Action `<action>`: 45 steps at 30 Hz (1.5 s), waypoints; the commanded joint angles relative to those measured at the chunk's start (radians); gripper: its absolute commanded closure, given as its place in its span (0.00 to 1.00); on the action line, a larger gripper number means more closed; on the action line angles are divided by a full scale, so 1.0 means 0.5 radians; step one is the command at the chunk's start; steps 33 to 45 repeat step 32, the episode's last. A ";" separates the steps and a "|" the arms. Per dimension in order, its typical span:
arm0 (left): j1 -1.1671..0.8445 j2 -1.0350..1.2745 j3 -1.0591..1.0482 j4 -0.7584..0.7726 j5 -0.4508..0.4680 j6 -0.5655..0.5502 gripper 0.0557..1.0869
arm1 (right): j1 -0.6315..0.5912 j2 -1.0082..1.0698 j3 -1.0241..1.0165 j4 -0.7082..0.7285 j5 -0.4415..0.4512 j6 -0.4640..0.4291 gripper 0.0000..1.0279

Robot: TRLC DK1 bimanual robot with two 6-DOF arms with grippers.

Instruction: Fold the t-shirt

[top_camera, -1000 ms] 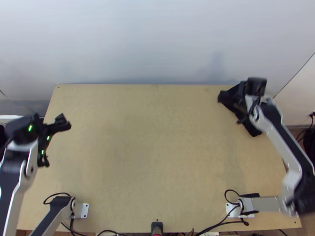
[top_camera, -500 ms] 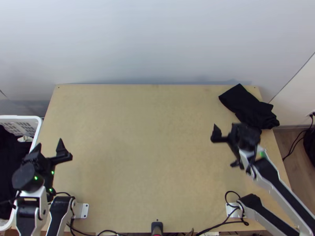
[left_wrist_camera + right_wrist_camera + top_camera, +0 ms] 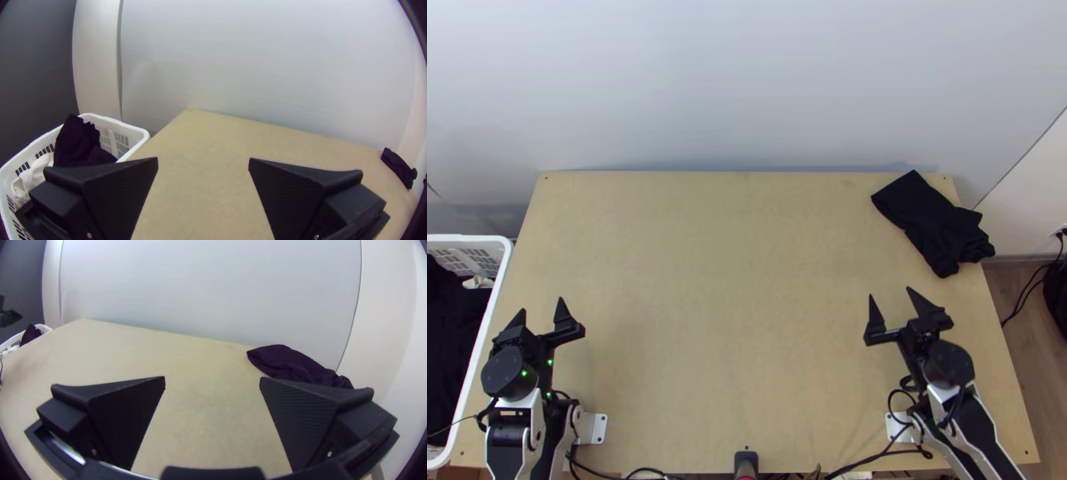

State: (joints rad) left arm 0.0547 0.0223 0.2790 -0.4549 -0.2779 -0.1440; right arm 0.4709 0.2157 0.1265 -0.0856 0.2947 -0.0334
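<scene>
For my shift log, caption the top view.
Rumpled black garment at the far right corner of the wooden table; left gripper and right gripper open, empty.

Through my top view I've got a smooth pale wall (image 3: pixel 747 88) behind the light wooden table (image 3: pixel 731 280), with wood-look floor (image 3: pixel 1039 360) past its right edge. My left wrist view adds a dark grey surface (image 3: pixel 35 66) beside a whitish upright panel (image 3: pixel 95 58).

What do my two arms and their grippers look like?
White and black links on the left arm and right arm. The left gripper and right gripper each have two wide black fingers, finely ridged inside. Green lights dot the left one.
</scene>
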 commanded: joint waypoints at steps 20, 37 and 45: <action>0.001 -0.045 -0.067 -0.029 -0.003 -0.049 0.04 | 0.046 -0.438 -0.146 -0.068 0.006 -0.034 0.04; -0.002 -0.048 -0.067 -0.029 -0.003 -0.049 0.04 | 0.046 -0.438 -0.146 -0.068 0.006 -0.034 0.04; -0.002 -0.048 -0.067 -0.029 -0.003 -0.049 0.04 | 0.046 -0.438 -0.146 -0.068 0.006 -0.034 0.04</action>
